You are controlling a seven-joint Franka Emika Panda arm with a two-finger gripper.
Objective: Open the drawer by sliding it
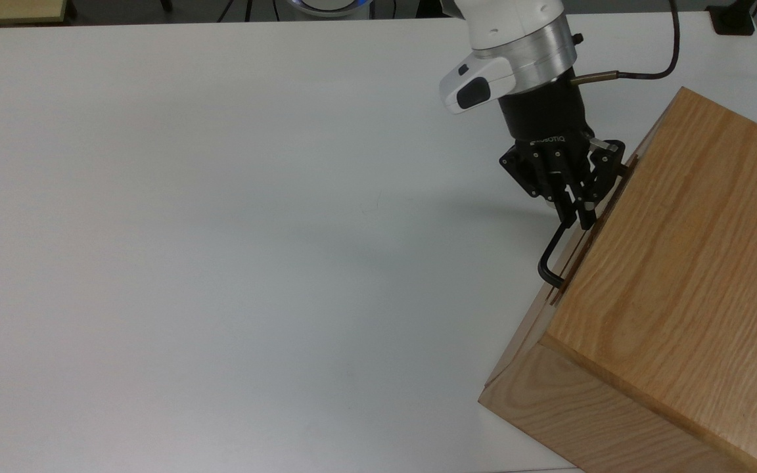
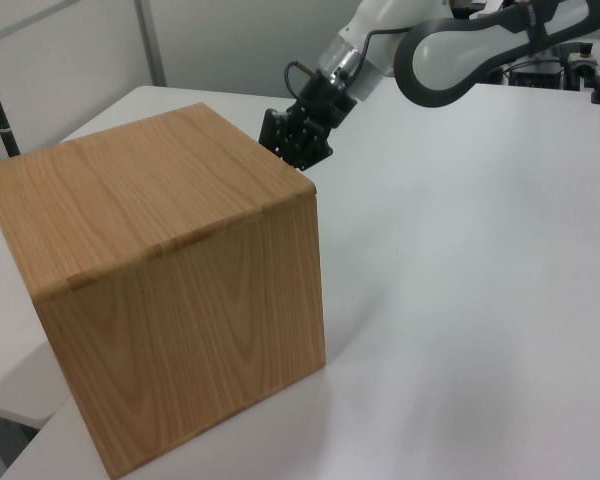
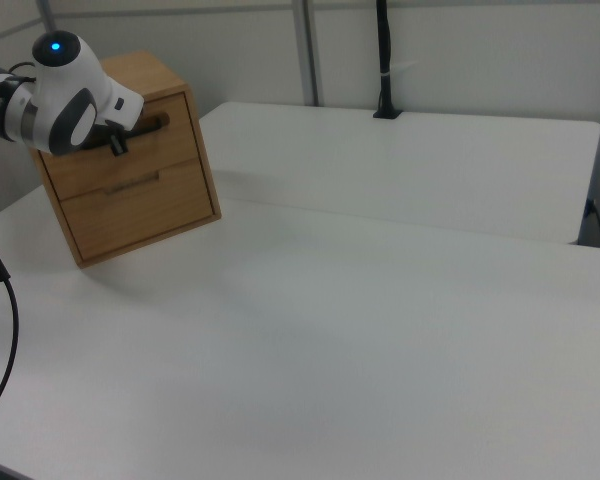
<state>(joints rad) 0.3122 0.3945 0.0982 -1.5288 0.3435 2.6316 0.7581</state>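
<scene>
At the table's far right edge in the top view stands the oak-grain cabinet [image 1: 674,276], set at an angle on the white table [image 1: 221,230]. My gripper [image 1: 581,213] is at the cabinet's front face, near its top edge, pointing down and toward the wood. My fingers [image 1: 572,205] are drawn close together at the black bar handle [image 1: 552,256] of the drawer [image 3: 120,155]; whether they have the bar clamped between them or merely rest beside it, I cannot tell. The handle's lower end is free below my fingertips in the top view and bends back into the drawer front.

In the right view, the drawer occupies the upper part of the cabinet front, above a second front panel [image 3: 140,215], and its face sits nearly flush with the cabinet. My wrist [image 3: 75,100] covers the left portion of the handle there.

In the left view, my gripper [image 2: 302,155] sits just past the cabinet's far top corner, with the arm [image 2: 460,45] reaching in from the left view's upper right. A black cable [image 1: 654,69] runs from my wrist off across the table in the top view.
</scene>
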